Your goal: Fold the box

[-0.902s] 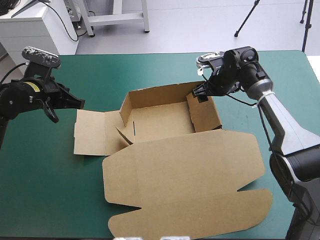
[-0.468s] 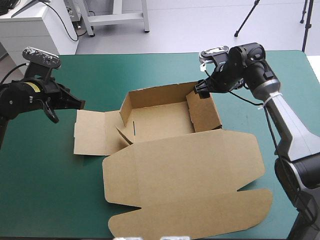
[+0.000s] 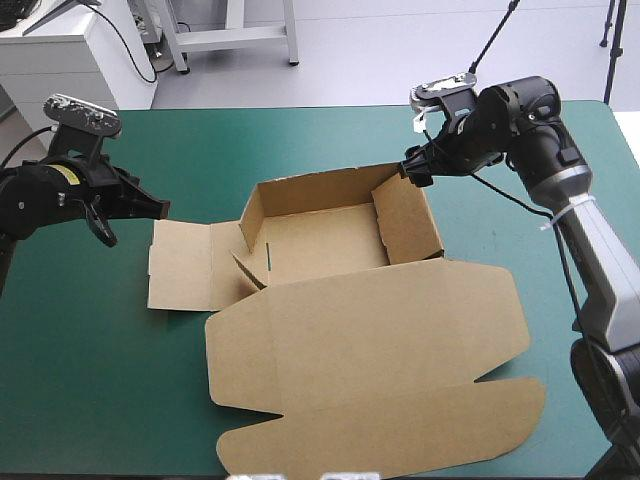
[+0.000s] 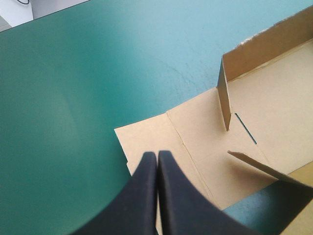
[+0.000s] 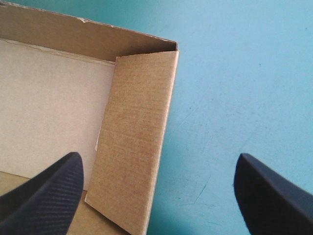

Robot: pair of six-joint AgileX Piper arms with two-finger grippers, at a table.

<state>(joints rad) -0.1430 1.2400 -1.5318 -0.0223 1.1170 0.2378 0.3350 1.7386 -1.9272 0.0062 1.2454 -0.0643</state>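
high view: brown box (image 3: 330,245) sits near the middle of the table (image 3: 90,400), its lid reaching the near edge. far wall (image 3: 315,190) is up. right wall (image 3: 410,225) is up and, by the look of it, folded over but not yet tucked. left side is half done: the corner tabs (image 3: 250,225) stand, but the left flap (image 3: 180,265) lies flat on the table, not yet rolled over them. lid (image 3: 370,370) lies flat toward the near edge. judged roughly halfway: the left wall is left to raise and tuck, and the right wall to tuck.

right gripper (image 3: 415,170) hangs just above the box's far right corner, fingers wide apart, holding nothing. right wrist view puts the right wall under it, between the fingers. left gripper (image 3: 160,208) hovers at the left flap's outer edge, fingers pressed together to a point, nothing between them.
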